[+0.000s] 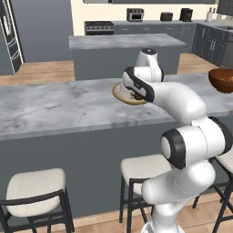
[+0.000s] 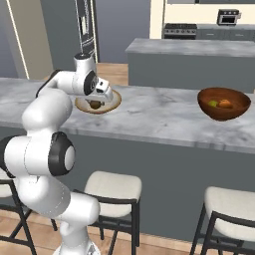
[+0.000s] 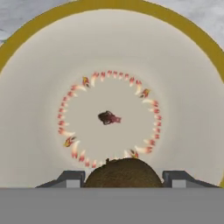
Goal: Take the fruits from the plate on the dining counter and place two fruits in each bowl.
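Brown fruit sat clamped between the hand's two fingertips, jaws closed tight on it, just above the tan bowl on the marble desk.

The shallow cream-beige bowl has a mustard-yellow rim, a ring of small red and orange flame-like marks around its floor, and a dark red blotch at the centre; a rough dark brown round fruit sits between two dark grey fingertips. The long marble counter top is pale grey with darker veining over a plain dark grey base. The deep glossy reddish-brown wooden bowl holds a green fruit and an orange fruit.
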You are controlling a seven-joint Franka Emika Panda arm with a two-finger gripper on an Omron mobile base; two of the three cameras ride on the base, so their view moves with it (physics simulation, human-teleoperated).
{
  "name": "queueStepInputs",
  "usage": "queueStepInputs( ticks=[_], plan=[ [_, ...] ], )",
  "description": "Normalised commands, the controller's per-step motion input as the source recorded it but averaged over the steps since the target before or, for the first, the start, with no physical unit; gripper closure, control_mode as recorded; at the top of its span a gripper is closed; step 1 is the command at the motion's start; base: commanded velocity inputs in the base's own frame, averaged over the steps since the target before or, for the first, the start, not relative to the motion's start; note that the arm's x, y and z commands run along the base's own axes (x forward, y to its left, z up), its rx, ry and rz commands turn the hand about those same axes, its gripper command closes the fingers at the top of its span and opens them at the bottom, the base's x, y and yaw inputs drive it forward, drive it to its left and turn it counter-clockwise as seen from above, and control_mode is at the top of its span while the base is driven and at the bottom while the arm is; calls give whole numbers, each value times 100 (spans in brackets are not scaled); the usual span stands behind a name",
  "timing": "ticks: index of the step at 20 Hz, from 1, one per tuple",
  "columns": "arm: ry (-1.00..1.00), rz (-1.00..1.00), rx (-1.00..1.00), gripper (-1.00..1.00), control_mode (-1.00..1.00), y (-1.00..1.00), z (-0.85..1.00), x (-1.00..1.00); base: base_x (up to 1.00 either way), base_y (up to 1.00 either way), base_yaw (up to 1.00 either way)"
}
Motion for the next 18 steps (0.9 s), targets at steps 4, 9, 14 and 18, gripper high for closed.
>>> queueStepInputs(
  ticks=[4,9,14,18],
  plan=[
    [0,0,0,-100,-100,3,-21,25,0,0,0],
    [2,0,0,-100,-100,3,0,6,0,0,0],
    [0,0,0,-100,-100,0,1,0,0,0,0],
    [0,0,0,-100,-100,0,13,-9,0,0,0]
  ],
)
